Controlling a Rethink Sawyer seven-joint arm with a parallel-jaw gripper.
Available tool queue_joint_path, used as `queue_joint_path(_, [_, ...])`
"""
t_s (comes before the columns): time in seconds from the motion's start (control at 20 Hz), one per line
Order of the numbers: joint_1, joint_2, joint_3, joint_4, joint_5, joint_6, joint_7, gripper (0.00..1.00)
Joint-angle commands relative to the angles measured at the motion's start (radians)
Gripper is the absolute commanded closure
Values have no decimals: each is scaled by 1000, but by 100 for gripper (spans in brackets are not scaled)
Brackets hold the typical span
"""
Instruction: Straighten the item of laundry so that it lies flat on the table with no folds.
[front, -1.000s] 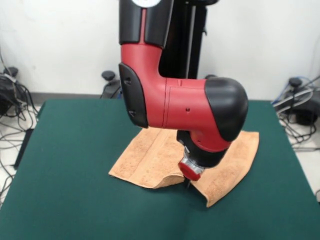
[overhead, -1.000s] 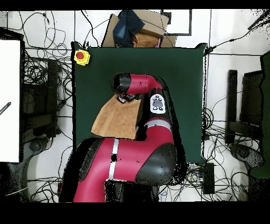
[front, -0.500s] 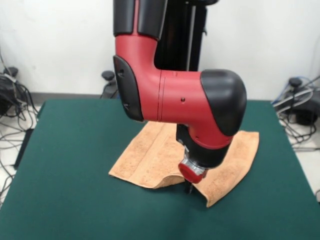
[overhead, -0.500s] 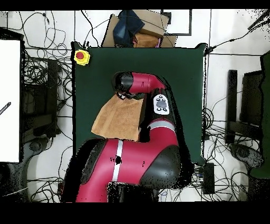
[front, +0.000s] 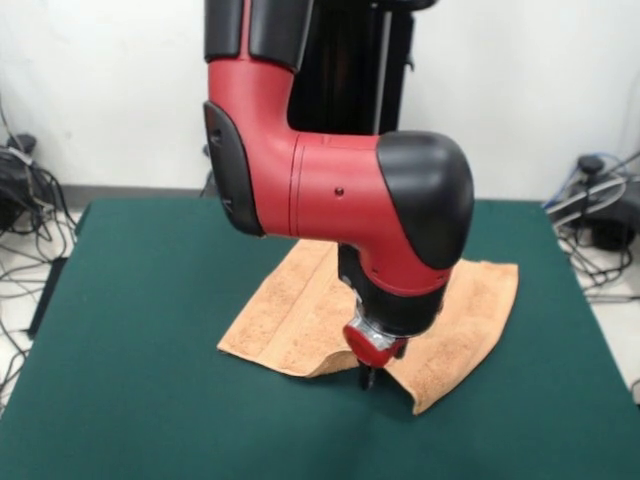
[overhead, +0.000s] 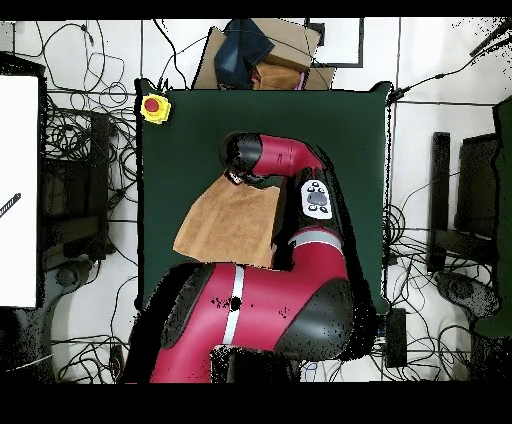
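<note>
- Peach towel (front: 300, 310) is being seen lying mid-tabletop (front: 140, 300), not flat, with the near edge raised in a fold.
- Hand (front: 367, 378) is being held low at that raised near edge, by the fold.
- Hand open or closed: open.
</note>
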Motion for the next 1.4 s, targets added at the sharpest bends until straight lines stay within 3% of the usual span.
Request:
queue_joint_path(0.05, [0,47,103,112,34,-93,216,0])
queue_joint_path(0.6, [-11,100,136,99,80,-193,241,0])
queue_joint_path(1.4, [3,85,98,127,126,-153,265,0])
